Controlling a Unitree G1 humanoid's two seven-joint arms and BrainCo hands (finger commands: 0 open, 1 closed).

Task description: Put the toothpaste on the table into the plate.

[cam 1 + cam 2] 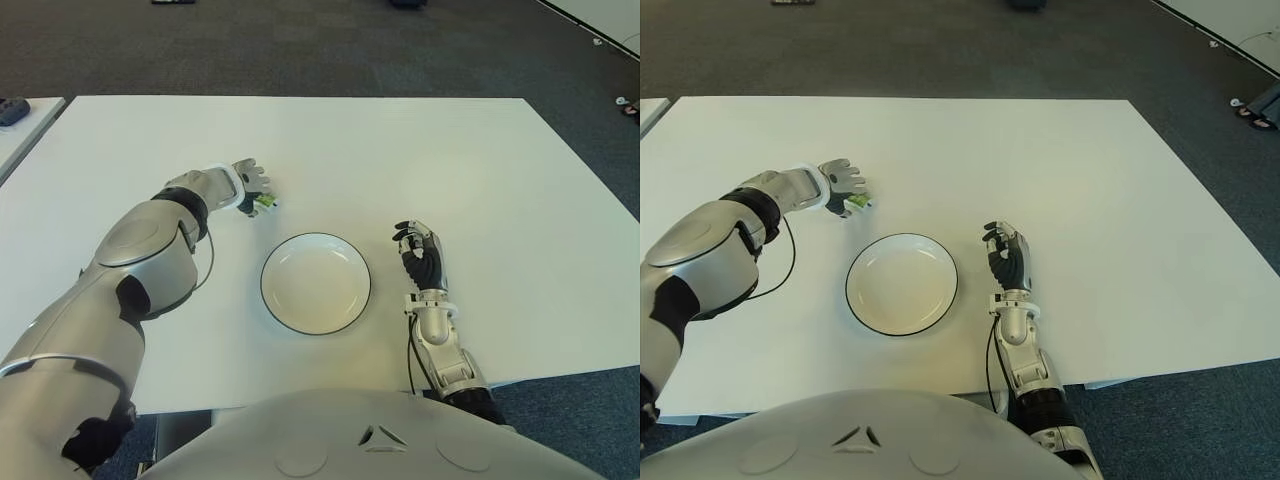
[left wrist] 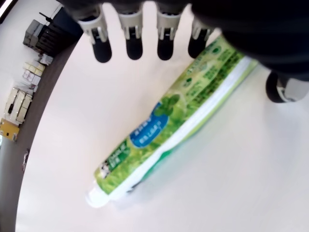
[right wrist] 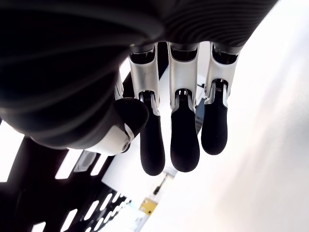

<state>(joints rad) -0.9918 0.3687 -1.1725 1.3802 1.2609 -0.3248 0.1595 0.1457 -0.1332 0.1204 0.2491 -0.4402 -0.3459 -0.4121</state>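
The plate (image 1: pixel 315 283) sits on the table (image 1: pixel 480 170) near its front edge. The toothpaste (image 1: pixel 265 203) lies behind it, toward the left.

Big, smooth, silver-grey arms with black joints, thin black cables by the wrists, white bands at the wrists, a left hand (image 1: pixel 243 187) and right hand (image 1: pixel 420 252) with silver fingers and black rubbery tips.
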